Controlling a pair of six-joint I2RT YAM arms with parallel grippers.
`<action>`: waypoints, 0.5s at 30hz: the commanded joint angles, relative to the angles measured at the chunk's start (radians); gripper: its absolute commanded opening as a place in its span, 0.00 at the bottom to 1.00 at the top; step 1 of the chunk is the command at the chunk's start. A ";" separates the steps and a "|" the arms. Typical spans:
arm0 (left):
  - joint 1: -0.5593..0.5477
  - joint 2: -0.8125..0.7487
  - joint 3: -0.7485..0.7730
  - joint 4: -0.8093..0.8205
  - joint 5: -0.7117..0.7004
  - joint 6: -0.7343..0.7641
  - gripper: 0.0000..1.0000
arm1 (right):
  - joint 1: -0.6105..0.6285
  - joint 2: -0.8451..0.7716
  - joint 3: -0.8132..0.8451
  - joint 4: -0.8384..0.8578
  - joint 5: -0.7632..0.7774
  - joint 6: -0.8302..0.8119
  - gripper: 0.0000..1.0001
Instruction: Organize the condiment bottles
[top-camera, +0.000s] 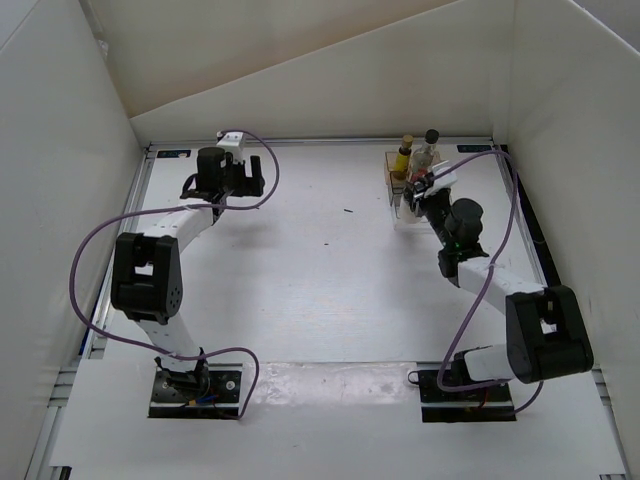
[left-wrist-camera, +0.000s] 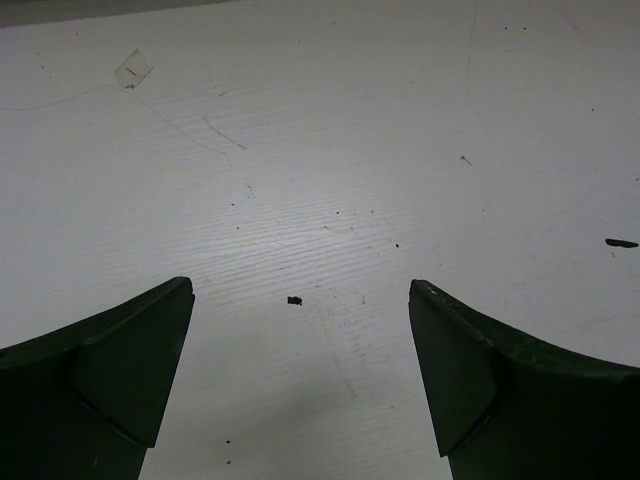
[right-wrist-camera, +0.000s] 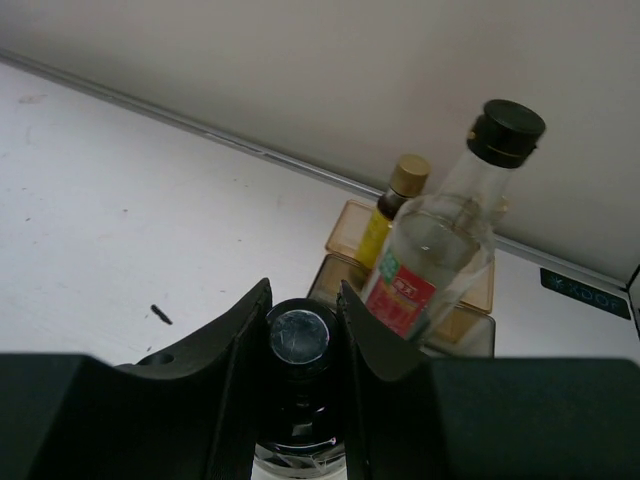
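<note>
- The right gripper (right-wrist-camera: 303, 296) was closed narrowly on the black cap of the squat jar (right-wrist-camera: 300, 336), at the far right corner of the table (top-camera: 320, 260).
- The tall clear bottle (right-wrist-camera: 436, 250) and one yellow bottle (right-wrist-camera: 386, 214) were stood in the rack (right-wrist-camera: 345, 228), just beyond the held jar.
- The step in hand was judged to be the placing of the jar at the rack. Its base was hidden by the fingers, so whether it was set down could not be told.
- The next move was expected to call for a level descent into a free slot, clear of the tall bottle, before release.
- The left gripper (left-wrist-camera: 300, 290) was held wide apart over bare table near the far left corner, with nothing between its jaws.
- The table was white and lightly scuffed, and was enclosed by plain white walls (top-camera: 60, 150).
</note>
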 joint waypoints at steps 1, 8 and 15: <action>-0.007 0.004 0.048 -0.012 -0.010 0.016 1.00 | -0.027 0.032 0.057 0.198 0.029 0.014 0.00; -0.006 0.041 0.086 -0.023 -0.011 0.021 1.00 | -0.088 0.124 0.099 0.275 0.038 0.063 0.00; -0.009 0.074 0.118 -0.038 -0.011 0.033 1.00 | -0.131 0.265 0.174 0.329 0.030 0.109 0.00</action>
